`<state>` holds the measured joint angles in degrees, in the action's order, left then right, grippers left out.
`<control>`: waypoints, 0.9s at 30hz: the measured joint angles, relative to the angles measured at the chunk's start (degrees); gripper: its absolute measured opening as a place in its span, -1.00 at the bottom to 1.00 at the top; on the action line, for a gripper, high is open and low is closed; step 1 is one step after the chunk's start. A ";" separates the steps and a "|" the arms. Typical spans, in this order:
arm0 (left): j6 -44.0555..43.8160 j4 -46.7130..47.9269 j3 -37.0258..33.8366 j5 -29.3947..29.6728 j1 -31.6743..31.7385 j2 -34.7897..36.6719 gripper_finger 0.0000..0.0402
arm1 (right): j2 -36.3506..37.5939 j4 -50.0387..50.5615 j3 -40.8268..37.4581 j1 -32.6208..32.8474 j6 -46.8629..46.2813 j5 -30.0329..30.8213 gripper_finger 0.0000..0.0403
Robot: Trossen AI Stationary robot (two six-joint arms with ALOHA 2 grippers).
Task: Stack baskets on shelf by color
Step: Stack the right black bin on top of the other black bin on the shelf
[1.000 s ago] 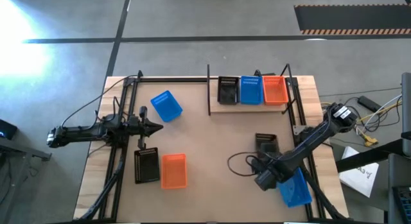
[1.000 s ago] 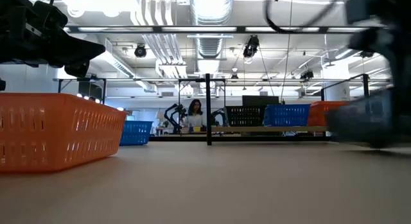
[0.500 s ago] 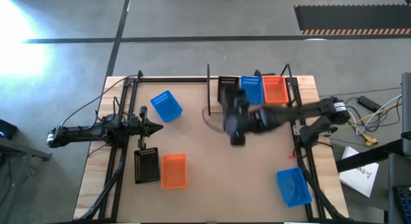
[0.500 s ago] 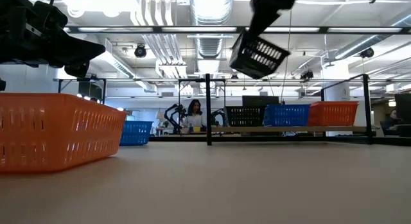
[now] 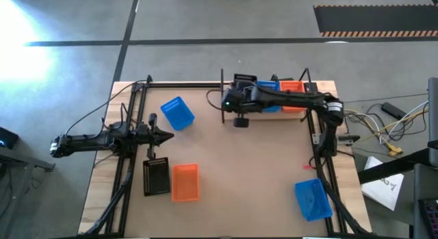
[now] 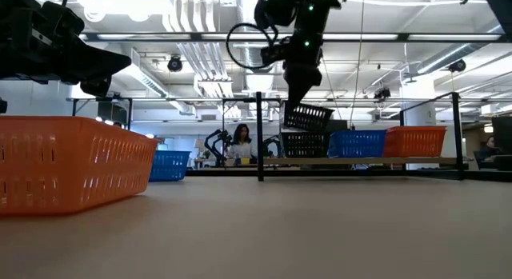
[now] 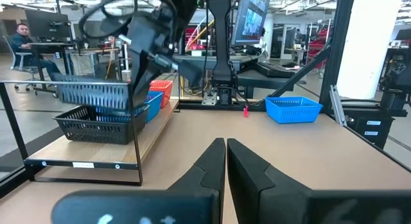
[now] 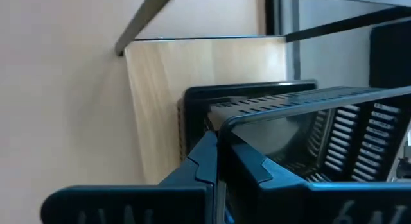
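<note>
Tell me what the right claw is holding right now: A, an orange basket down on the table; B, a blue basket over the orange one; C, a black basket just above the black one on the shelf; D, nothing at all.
C: the right claw is shut on a black basket, hanging tilted just above the black basket on the shelf, next to the blue one.

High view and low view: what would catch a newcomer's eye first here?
The right gripper hangs above the shelf at the table's far edge, shut on a tilted black basket just over another black basket there. Beside it on the shelf stand a blue basket and an orange basket. The left gripper waits shut on the left.
</note>
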<state>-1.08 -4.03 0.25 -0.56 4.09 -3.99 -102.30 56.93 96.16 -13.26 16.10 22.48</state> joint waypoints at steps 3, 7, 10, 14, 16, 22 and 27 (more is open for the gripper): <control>0.00 0.00 0.00 0.00 0.01 0.00 -1.00 | -1.69 1.29 1.37 0.04 0.00 -0.04 -0.94; 0.00 0.00 0.00 0.01 0.01 0.00 -1.00 | -2.99 4.13 3.37 -0.37 -1.38 -0.04 -0.94; 0.00 0.00 0.00 0.01 0.00 0.00 -1.00 | -3.48 4.48 3.56 -0.75 -2.27 -0.04 -0.94; 0.00 0.00 0.00 0.01 0.00 0.00 -1.00 | -4.02 4.60 3.26 -1.03 -3.04 -0.20 -0.94; 0.00 0.00 0.00 -0.01 0.00 0.00 -1.00 | -4.40 4.54 3.19 -1.05 -2.80 -0.20 -0.94; 0.00 0.00 0.00 0.01 -0.01 0.00 -1.00 | -4.44 4.04 3.08 -1.05 -1.55 -0.20 -0.80; 0.00 0.00 0.00 -0.02 -0.01 0.00 -1.00 | -4.43 4.04 3.08 -1.05 -1.49 -0.17 -0.57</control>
<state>-1.08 -4.03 0.25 -0.58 4.08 -3.99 -106.72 60.97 99.24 -14.31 14.60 22.31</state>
